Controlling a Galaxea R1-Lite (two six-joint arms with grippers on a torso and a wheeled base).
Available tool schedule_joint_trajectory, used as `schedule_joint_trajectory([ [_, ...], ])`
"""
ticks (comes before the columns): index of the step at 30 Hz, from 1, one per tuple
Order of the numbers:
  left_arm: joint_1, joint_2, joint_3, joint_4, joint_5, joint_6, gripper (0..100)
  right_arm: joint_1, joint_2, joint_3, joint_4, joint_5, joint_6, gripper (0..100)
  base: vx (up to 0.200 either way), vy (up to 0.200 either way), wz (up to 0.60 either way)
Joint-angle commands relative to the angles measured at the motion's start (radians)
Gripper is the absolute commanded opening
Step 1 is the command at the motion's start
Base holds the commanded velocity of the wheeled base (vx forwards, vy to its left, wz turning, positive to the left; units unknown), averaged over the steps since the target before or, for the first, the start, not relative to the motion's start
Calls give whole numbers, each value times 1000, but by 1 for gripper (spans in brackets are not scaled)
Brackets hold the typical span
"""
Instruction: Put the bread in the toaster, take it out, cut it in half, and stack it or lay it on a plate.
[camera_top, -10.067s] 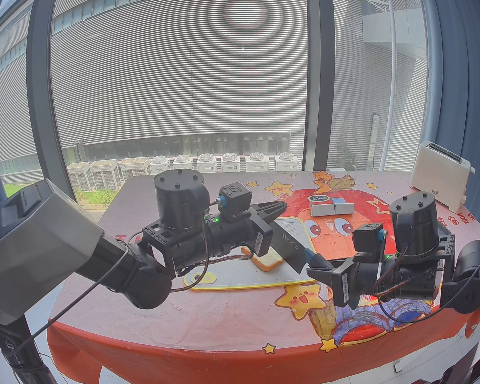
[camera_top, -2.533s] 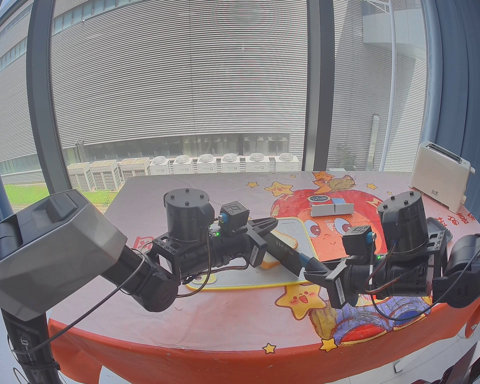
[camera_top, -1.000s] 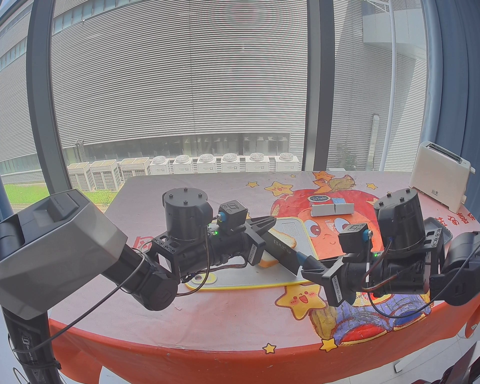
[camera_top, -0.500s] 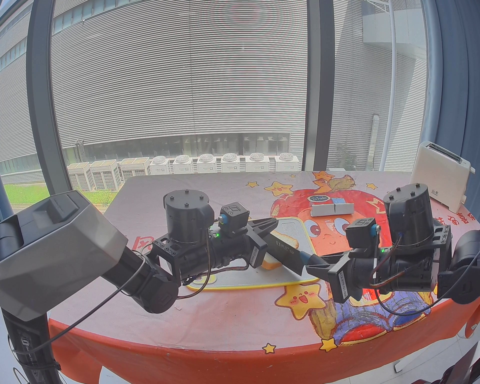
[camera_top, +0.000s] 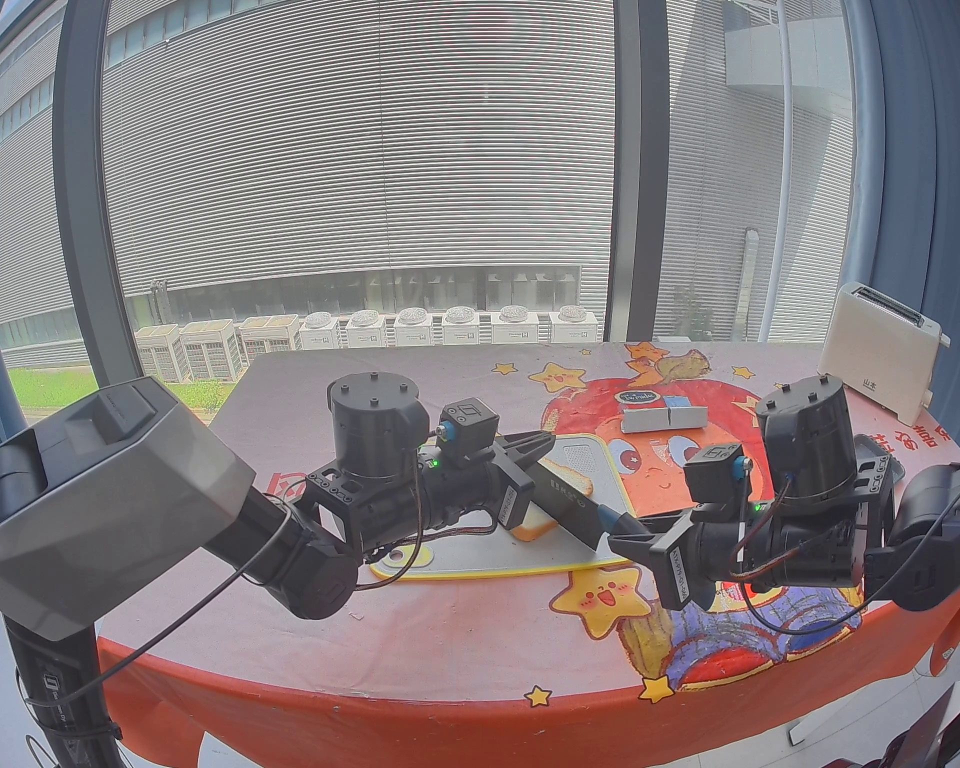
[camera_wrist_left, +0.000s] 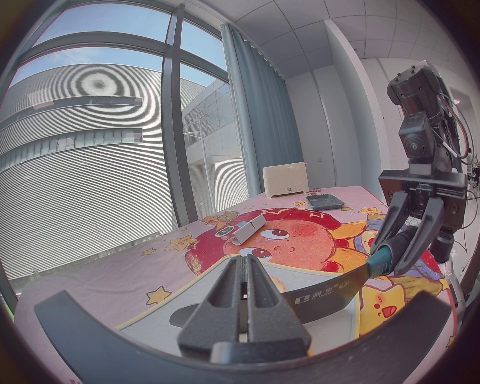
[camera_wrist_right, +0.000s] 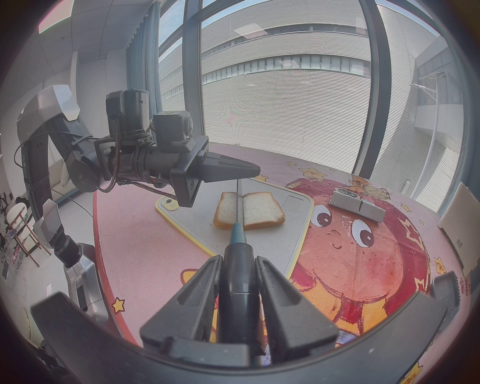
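A bread slice (camera_wrist_right: 249, 210) lies on the white, yellow-edged cutting board (camera_wrist_right: 280, 240). My right gripper (camera_wrist_right: 239, 280) is shut on the teal-and-black handle of a knife (camera_wrist_right: 237, 235). The knife's dark blade (camera_top: 565, 492) stands edge-on across the middle of the slice. In the head view the right gripper (camera_top: 632, 535) sits just off the board's right front corner. My left gripper (camera_top: 545, 448) is shut on nothing and hangs close above the bread's (camera_top: 545, 505) far side. From the left wrist view its fingers (camera_wrist_left: 226, 295) hide most of the slice.
A white toaster (camera_top: 880, 362) stands at the table's far right corner, with a small dark grey plate (camera_wrist_left: 325, 201) in front of it. A grey knife holder (camera_top: 663, 415) lies behind the board. The table's front edge is close below both arms.
Half a second ago the right gripper had drawn the knife back to the right and up. Now it is left and lower again, blade across the slice. The left arm has barely moved.
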Motion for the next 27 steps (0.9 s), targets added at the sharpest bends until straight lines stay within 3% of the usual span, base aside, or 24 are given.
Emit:
schedule_joint_trajectory([
  [1, 0, -11, -13, -9, 0, 0, 0, 2, 11, -6, 3, 0, 0, 0, 0, 0, 0],
  [27, -8, 45, 33, -9, 2, 14, 0, -3, -5, -27, 16, -2, -4, 0, 0, 0, 0],
])
